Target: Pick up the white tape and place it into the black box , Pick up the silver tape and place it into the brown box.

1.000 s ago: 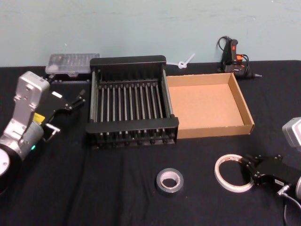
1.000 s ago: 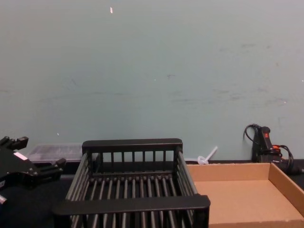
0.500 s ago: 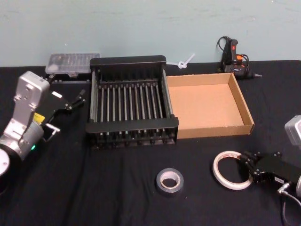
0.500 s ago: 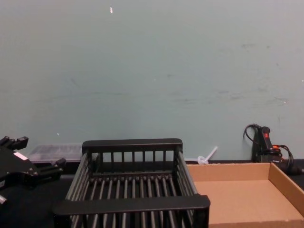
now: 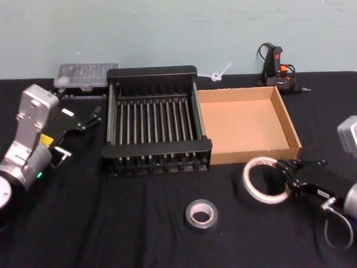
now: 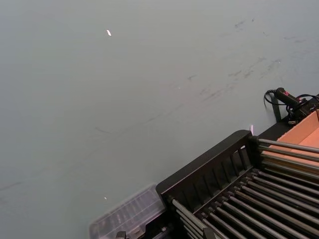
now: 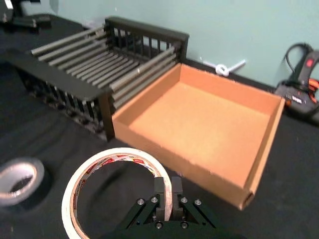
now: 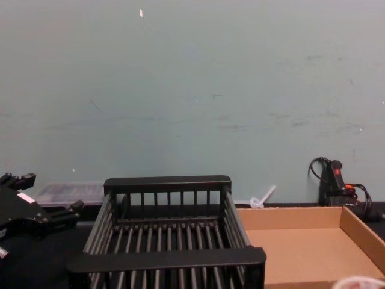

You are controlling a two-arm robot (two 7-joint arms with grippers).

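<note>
My right gripper (image 5: 284,174) is shut on the wall of the white tape (image 5: 246,180), a thin ring held tilted above the black cloth just in front of the brown box (image 5: 242,125). In the right wrist view the fingers (image 7: 167,189) pinch the white tape (image 7: 119,154) on edge, with the brown box (image 7: 199,124) straight beyond and the black box (image 7: 60,74) beside it. The silver tape (image 5: 201,215) lies flat in front of the black box (image 5: 156,149). My left gripper (image 5: 83,120) stands parked and open, left of the black box.
A clear plastic case (image 5: 86,75) sits behind the black box's left corner. A black and orange glue gun (image 5: 276,64) lies behind the brown box, with a white plastic piece (image 5: 220,72) near it. Black cloth covers the table.
My right gripper has lifted the white tape off the cloth and carried it left and away from me, towards the brown box. The left arm and silver tape stayed put.
</note>
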